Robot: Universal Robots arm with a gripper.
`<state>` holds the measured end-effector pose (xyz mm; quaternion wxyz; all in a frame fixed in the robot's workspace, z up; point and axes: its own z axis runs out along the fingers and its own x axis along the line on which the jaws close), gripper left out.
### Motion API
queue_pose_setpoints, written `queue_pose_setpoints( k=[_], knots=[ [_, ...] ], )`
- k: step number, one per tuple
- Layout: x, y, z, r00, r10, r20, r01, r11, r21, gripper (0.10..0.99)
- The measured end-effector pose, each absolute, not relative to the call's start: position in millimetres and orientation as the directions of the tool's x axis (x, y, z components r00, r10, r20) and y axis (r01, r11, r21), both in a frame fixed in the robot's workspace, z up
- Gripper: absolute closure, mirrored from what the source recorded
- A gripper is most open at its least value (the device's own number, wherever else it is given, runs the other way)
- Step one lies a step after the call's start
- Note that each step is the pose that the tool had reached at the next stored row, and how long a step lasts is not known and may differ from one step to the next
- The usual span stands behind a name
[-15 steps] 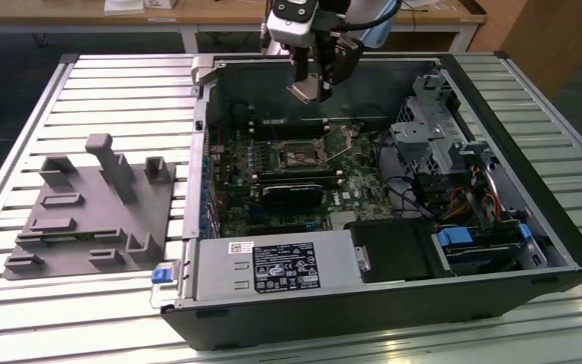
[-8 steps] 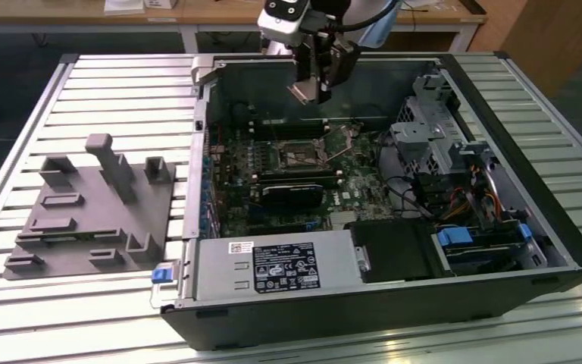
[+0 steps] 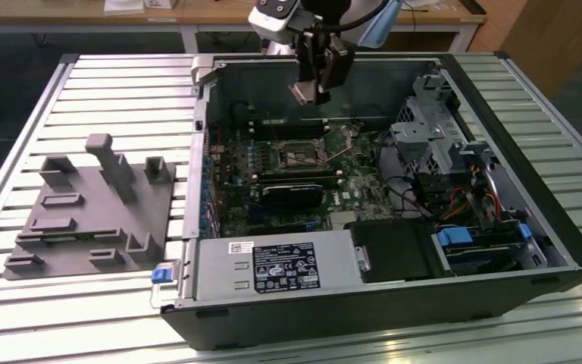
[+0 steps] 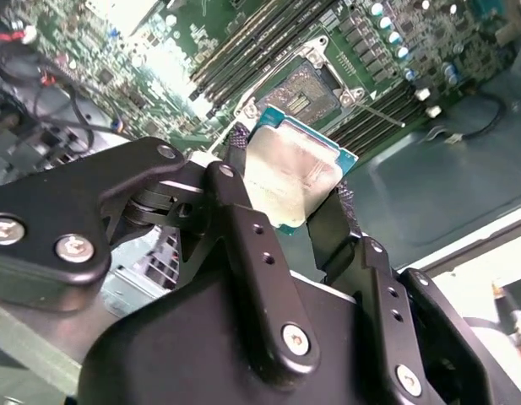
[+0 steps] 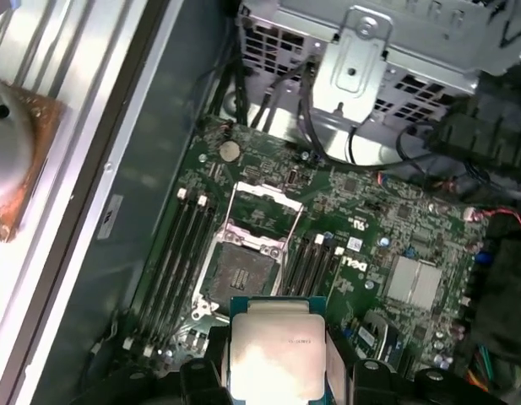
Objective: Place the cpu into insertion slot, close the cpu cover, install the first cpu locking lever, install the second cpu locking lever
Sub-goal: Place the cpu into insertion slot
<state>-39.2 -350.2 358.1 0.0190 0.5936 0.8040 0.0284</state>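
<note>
Above the insertion slot (image 3: 296, 158), inside the open computer case (image 3: 372, 315), the gripper (image 3: 309, 92) hangs with its jaws pinching the cpu (image 3: 299, 92) by two opposite edges. The chip is clear of the slot and touches nothing but the fingers.

In the second wrist view the black fingers (image 4: 343, 202) press against the sides of the cpu (image 4: 298, 173), with the gripper (image 4: 290, 169) closed around it. The silvery top of the chip and its green rim face the camera, and the insertion slot (image 4: 298, 94) lies beyond it.

In the first wrist view the cpu (image 5: 277, 354) sits just before the insertion slot (image 5: 241, 268), whose dark contact field lies bare. The cpu cover (image 5: 268, 192) stands swung up off the slot, hinged at the slot's edge farthest from the chip. Long narrow memory slots (image 5: 188, 245) run along both sides of the insertion slot.

Well apart from the slot, outside the case toward the exterior view's left, a grey fixture block (image 3: 89, 212) rests on the slatted metal table (image 3: 119, 83).
</note>
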Motion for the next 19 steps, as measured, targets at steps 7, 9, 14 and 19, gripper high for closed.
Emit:
queue_pose_setpoints(
  k=[7,9,14,19],
  knots=[
    [-39,-350,355,-0.201,0.98,0.003,0.977,0.2,0.068,0.549],
    [-39,-350,353,-0.199,0.98,0.003,0.978,0.199,0.068,0.549],
    [-39,-350,345,-0.19,0.982,0.002,0.98,0.19,0.068,0.549],
    [-39,-350,339,-0.135,0.991,0.001,0.989,0.134,0.068,0.549]
  ],
)
